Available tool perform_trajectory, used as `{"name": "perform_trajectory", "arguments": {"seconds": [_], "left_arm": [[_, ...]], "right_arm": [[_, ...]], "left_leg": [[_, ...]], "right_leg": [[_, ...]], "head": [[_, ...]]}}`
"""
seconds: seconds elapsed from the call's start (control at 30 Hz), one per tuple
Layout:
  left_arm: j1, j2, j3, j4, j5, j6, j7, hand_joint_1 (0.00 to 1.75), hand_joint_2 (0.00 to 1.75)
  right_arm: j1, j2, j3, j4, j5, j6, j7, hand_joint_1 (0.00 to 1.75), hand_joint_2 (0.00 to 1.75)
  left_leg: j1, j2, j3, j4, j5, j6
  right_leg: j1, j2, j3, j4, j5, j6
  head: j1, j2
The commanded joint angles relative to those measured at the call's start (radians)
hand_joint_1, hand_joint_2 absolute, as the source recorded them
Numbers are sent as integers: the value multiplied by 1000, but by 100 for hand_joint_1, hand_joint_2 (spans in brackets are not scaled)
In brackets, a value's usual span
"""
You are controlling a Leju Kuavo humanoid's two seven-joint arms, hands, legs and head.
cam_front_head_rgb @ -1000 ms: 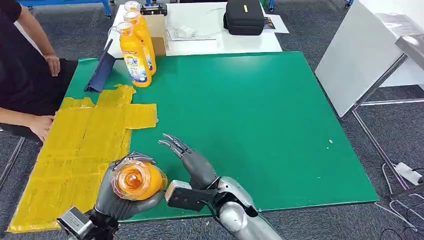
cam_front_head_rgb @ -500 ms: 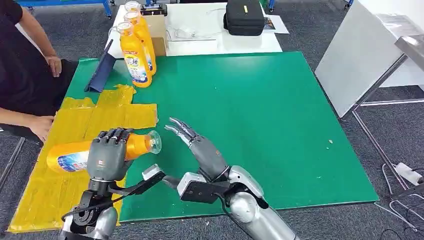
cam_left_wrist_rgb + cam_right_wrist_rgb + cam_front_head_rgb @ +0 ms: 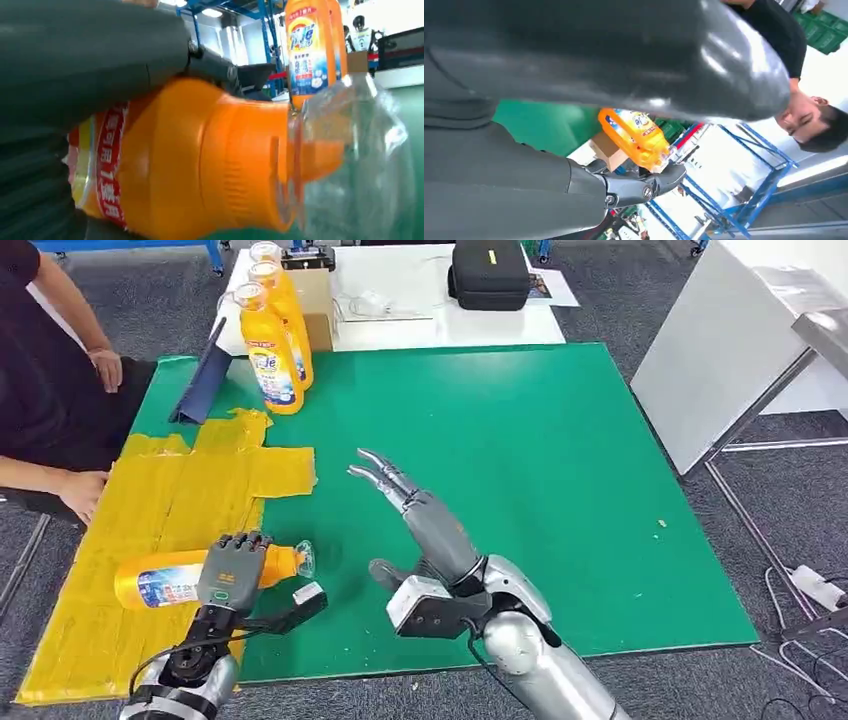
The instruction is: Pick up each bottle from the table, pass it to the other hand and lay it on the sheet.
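Left robot hand: grips orange bottle lying on yellow sheet, lower left. Right robot hand: fingers spread, holding nothing, centre frame.

Bright, even overhead light, soft shadows on green table. Left wrist close-up soft, clear bottle cap blurred. Right wrist background blown out white lower right.
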State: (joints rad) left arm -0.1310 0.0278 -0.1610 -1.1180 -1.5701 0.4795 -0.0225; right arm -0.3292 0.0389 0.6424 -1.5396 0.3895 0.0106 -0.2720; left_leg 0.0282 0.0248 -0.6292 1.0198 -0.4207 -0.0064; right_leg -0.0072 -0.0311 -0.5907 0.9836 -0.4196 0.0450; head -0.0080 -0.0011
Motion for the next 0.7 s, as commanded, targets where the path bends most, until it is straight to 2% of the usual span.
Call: {"name": "perform_trajectory", "arguments": {"seconds": [0.03, 0.07, 0.23, 0.37, 0.6, 0.7], "left_arm": [[-33, 30, -21, 151, 44, -29, -58, 0, 175], [-24, 21, -5, 117, 47, -32, -58, 0, 0], [72, -24, 45, -179, 278, -56, -227, 0, 0], [108, -73, 100, -408, 644, -209, -369, 0, 0], [109, -84, 133, -434, 680, -225, -385, 0, 0], [102, -80, 164, -516, 751, -247, -419, 0, 0]], "right_arm": [[-45, -17, 0, 38, -5, 13, 7, 0, 0], [-38, -14, -2, 37, -1, 10, 9, 0, 0], [37, 1, -46, 8, 19, -28, 2, 0, 0], [95, 33, -95, -17, 59, -56, -6, 0, 0], [96, 47, -98, -7, 69, -54, -3, 0, 0], [105, 65, -102, 10, 46, -33, -19, 0, 0]], "left_leg": [[-1, 0, 6, -2, 0, 2], [-2, 0, 7, -2, -1, 2], [-1, -1, 7, -1, -1, 2], [0, -3, 5, 1, -1, 2], [0, 0, 3, 0, -1, 1], [-1, -2, 5, 0, -1, 2]], "right_leg": [[-1, 4, 4, -1, 0, -1], [-2, 5, 5, -1, 0, -2], [-1, 3, 7, 0, -1, -1], [0, 1, 5, 1, -2, -1], [0, 2, 3, 0, 0, -1], [-1, 3, 3, 1, -1, -1]], "head": [[0, 0], [0, 0], [0, 0], [0, 0], [0, 0], [0, 0]]}}
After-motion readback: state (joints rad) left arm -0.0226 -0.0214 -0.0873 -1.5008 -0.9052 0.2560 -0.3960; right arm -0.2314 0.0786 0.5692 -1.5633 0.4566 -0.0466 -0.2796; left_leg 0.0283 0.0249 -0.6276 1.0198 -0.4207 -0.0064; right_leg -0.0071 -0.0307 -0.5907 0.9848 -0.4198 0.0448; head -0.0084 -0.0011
